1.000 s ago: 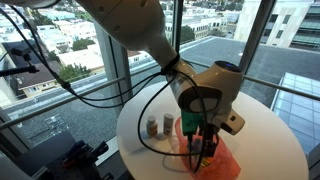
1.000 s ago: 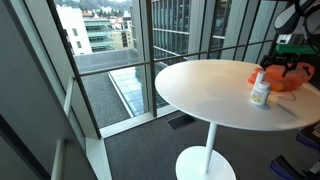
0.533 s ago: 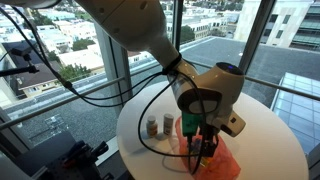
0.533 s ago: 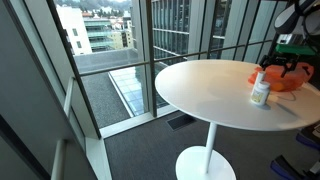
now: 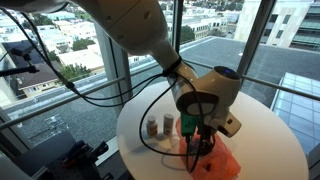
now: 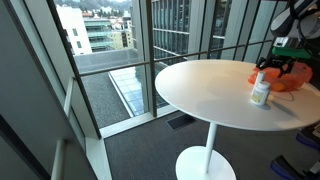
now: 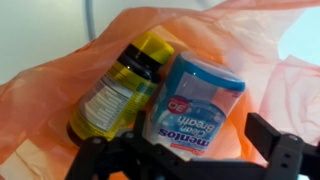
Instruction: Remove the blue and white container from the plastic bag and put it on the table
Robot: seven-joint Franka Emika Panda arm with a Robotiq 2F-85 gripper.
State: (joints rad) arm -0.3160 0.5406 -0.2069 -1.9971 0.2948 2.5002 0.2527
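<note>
Black gripper point(image 7: 188, 152): jaws spread wide with nothing between them, hanging right over the bag's open mouth.
Container point(image 7: 195, 105): blue and white, lying inside the bag straight ahead of the gripper. Its long axis runs away from the gripper, deeper into the bag, leaning a little. A finger stands off to either side of it. From the exterior views I can't make it out behind the arm.
Bottle point(image 7: 115, 90): yellow-capped and also in the bag, pressed against the container's side and roughly parallel to it.
Key relation: I'd say one finger has to slip into the seam where bottle and container touch, or it takes both.
Bag point(image 7: 250, 40): orange film, crumpled, bunched loosely round both items. It looks likely to lift along with them.
Pots point(image 5: 160, 126): two small ones standing just beside the bag, so there is little room on that side.
Table point(image 6: 200, 90): white and round. The bag point(image 6: 286, 80) lies toward one rim, and the top on the far side of the bag from that rim is broad and bare, the better place to set down.
</note>
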